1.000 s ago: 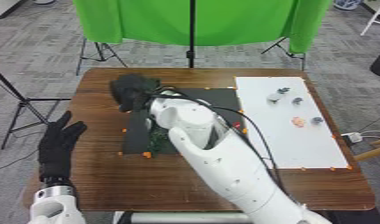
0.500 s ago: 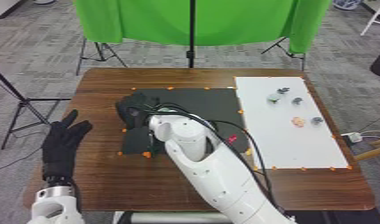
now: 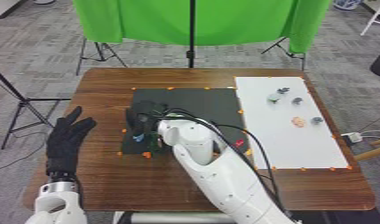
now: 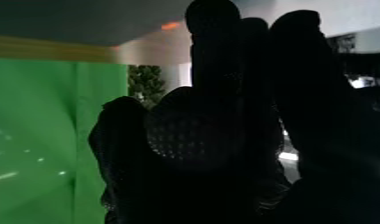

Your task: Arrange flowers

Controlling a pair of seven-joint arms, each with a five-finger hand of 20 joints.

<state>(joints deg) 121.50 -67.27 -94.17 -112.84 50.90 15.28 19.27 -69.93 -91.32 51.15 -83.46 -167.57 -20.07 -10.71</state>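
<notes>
As a black-gloved left hand (image 3: 69, 142) waits over the left side of the brown wooden table (image 3: 173, 187), its fingers extend straight and slightly apart, aimed at the far side. A small red item (image 3: 239, 143) lies near the right edge of a dark mat (image 3: 200, 100), just beside the white right arm. Toward the mat's left side is a piece of dark green foliage (image 3: 154, 143), close to the right hand (image 3: 146, 114); its long axis runs roughly near to far, though which end is the tip cannot be told. From the right wrist, a cluster of green leaves (image 4: 146, 82) appears beyond the glove, its length roughly in line with the hand. The right hand is only narrowly open; whether it is gripping anything cannot be told. On the white sheet (image 3: 265, 135) at right, a pinkish bloom (image 3: 297, 121) rests beside a small grey item (image 3: 316, 120). Beyond them are a second small grey piece (image 3: 297, 100) and a pale little container (image 3: 273, 98), with a dark sprig (image 3: 283, 90) just past it. Behind the table hangs a green curtain (image 3: 142, 20)
</notes>
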